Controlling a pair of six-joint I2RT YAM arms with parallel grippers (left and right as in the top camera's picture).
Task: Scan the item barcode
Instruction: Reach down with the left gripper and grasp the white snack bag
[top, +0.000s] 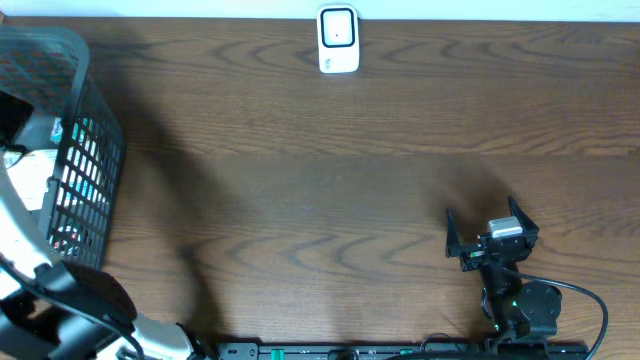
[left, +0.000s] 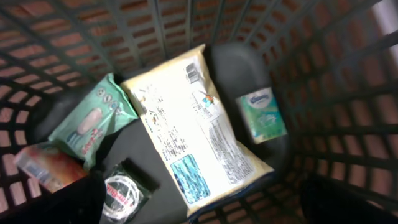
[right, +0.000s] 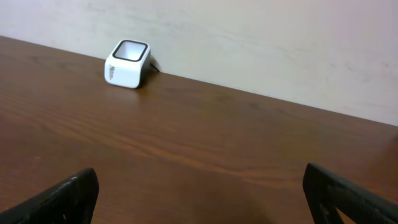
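The desk (top: 300, 150) under me is dark brown wood, smooth, with a faint sheen on its grain. The scanner (top: 338, 40) is glossy white plastic. The basket (top: 95, 150) is dark matt plastic lattice, and the big cream pouch (left: 196, 124) inside is slick printed film. The fingers (right: 68, 196) of my right claw (top: 481, 212) are matt black plastic.

A dark wood-grain table (top: 300, 150) carries a white barcode scanner (top: 338, 40) at its far edge, near the middle. A black mesh basket (top: 90, 170) stands at the table's left end
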